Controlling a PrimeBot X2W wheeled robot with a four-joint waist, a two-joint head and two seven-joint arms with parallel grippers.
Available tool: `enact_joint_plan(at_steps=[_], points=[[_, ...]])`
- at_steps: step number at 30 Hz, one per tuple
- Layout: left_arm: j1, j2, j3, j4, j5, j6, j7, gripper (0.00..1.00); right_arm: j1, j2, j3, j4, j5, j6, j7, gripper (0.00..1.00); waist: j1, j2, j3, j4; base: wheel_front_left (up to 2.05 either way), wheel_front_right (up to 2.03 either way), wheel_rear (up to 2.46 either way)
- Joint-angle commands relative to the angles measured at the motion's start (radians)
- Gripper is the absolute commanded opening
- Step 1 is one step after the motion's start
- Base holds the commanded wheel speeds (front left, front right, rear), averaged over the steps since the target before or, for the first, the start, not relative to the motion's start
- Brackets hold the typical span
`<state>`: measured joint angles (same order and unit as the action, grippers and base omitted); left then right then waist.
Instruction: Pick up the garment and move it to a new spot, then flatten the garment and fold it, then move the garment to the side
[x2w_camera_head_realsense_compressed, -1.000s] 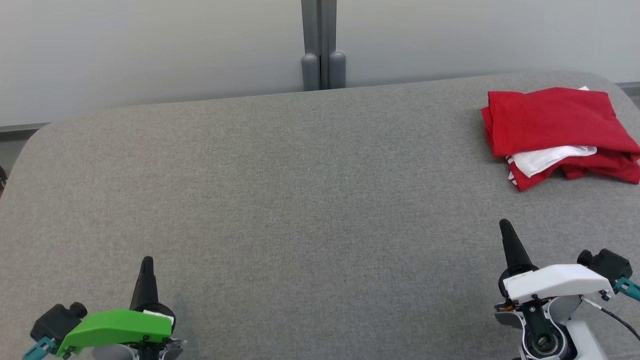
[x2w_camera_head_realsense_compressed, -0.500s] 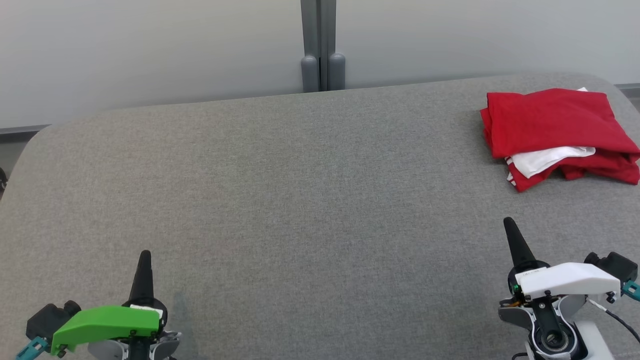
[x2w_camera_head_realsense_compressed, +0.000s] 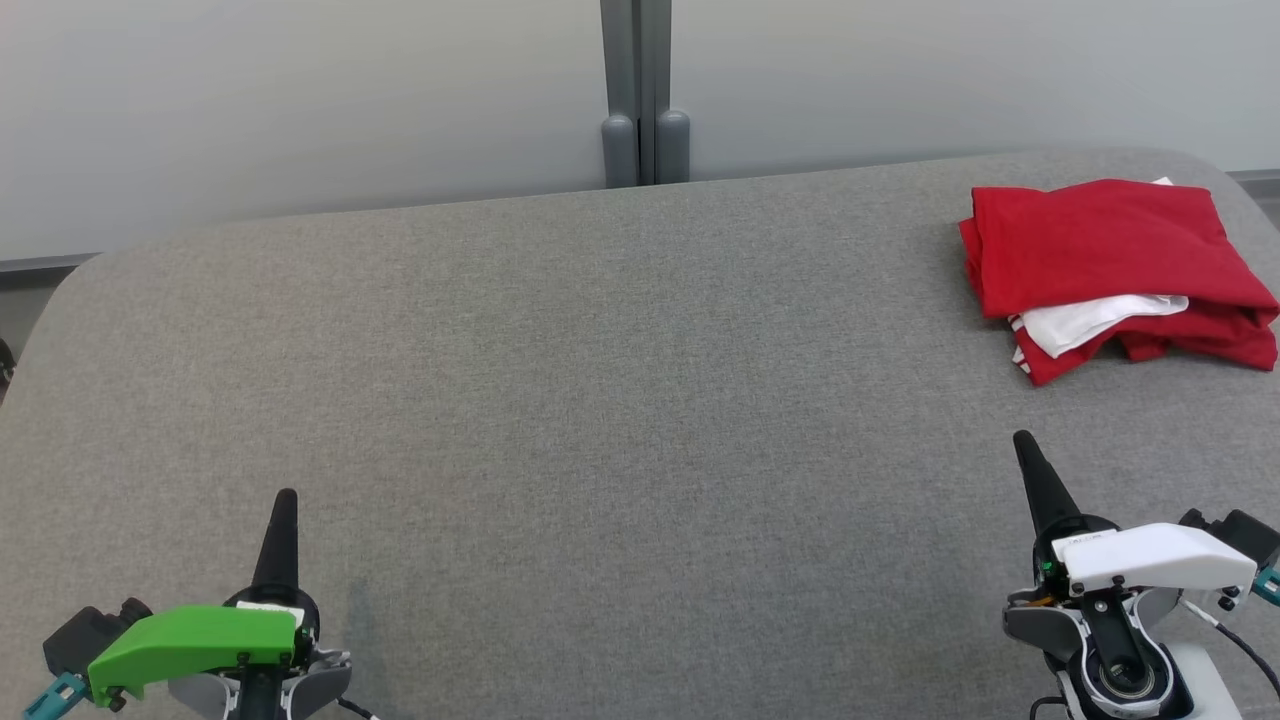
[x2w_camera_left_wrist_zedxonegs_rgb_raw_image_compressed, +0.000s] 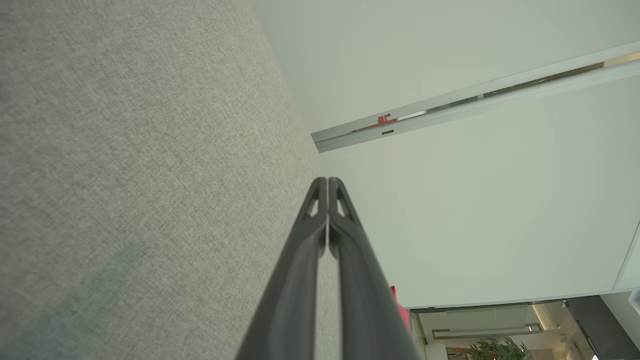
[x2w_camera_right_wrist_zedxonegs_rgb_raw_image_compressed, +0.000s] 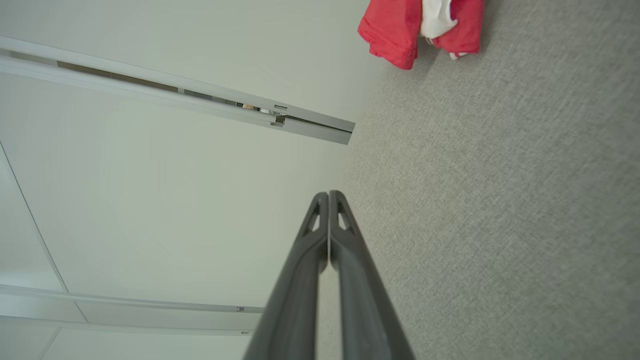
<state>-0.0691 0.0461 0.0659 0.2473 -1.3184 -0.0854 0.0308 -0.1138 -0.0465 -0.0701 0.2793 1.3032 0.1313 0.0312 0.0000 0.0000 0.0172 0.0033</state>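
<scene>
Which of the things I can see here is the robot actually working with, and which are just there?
For the job:
red garment, folded, lying at the table's far right
left pincer, shut, empty
right pincer, shut, empty

Just there:
grey padded table
grey post behind it
pale wall

Work surface (x2w_camera_head_realsense_compressed: 620, 380): broad and flat, covered in grey woven fabric with an even weave. Both far corners are rounded. A faint darker patch shows in the fabric at the near left.

One item lies directly on it, a red garment (x2w_camera_head_realsense_compressed: 1100, 240). It is folded into a rough rectangle and sits at the far right corner, close to the right edge. A white layer (x2w_camera_head_realsense_compressed: 1090, 318) pokes out between the red folds on the near side. The folds are loose and the stack is slightly uneven.
</scene>
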Motion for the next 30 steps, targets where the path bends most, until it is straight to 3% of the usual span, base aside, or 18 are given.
enact_joint_plan(at_steps=[1,30], points=[[-0.021,0.005,0.008,-0.007,-0.022,-0.007,0.005,0.00,0.001,-0.005,-0.005,-0.012,0.023,-0.001,0.005,0.00,0.0000,0.0000,0.000,0.000,0.00,0.00,0.00],[-0.040,0.006,0.040,-0.004,-0.228,-0.039,0.065,0.00,0.007,-0.005,-0.036,-0.032,0.238,0.000,0.066,0.00,0.0000,0.0000,-0.010,-0.002,0.00,0.00,0.00]])
